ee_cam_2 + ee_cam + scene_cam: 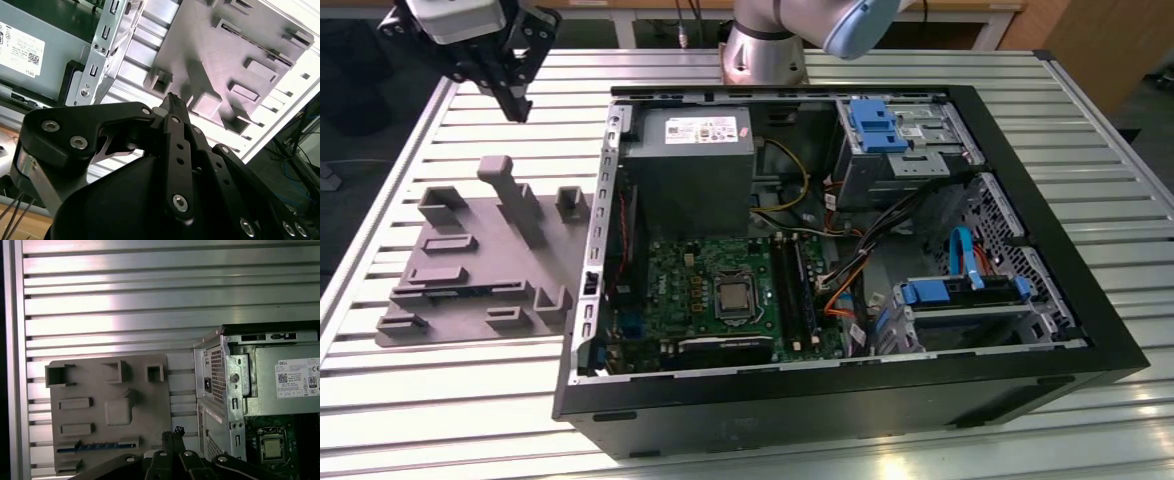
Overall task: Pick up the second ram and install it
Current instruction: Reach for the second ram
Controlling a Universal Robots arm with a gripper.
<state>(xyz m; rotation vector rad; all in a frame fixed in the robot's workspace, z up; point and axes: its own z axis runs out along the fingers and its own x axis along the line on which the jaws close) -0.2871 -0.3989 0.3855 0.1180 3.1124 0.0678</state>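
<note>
The second ram (95,446) is a slim dark stick with blue-green marks, lying edge-up in a long slot of the grey moulded holder (107,390). In the exterior view the ram (454,291) shows as a thin dark line near the holder's (467,240) front. My gripper (518,108) hangs high above the table beyond the holder's far edge, well apart from the ram. Its fingers are shut, with nothing between them, in both wrist views (172,99) (173,434). The motherboard's black slots (790,290) lie inside the open computer case (854,395).
The case stands to the exterior view's right of the holder, its metal side wall (603,220) close to it. A grey power supply (687,160) fills the case's far corner. A tall post rises from the holder. Ribbed aluminium table (454,380) surrounds everything.
</note>
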